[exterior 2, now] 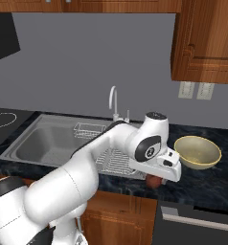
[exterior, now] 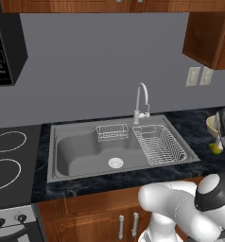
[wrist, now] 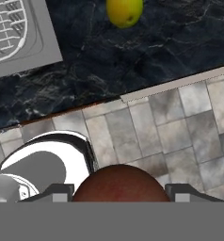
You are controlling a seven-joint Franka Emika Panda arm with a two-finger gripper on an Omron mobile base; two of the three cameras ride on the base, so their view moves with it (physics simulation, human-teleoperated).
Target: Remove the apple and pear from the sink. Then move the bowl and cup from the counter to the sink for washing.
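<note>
Over the worktop's front edge, right of the sink, the hand grips the dark red apple between its fingertips. Behind it on the stone lies the pear, near the bowl.

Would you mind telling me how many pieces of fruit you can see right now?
2. The apple sits between the fingertips of the pincer, out past the counter edge. The pear lies on the counter beside the sink.
</note>
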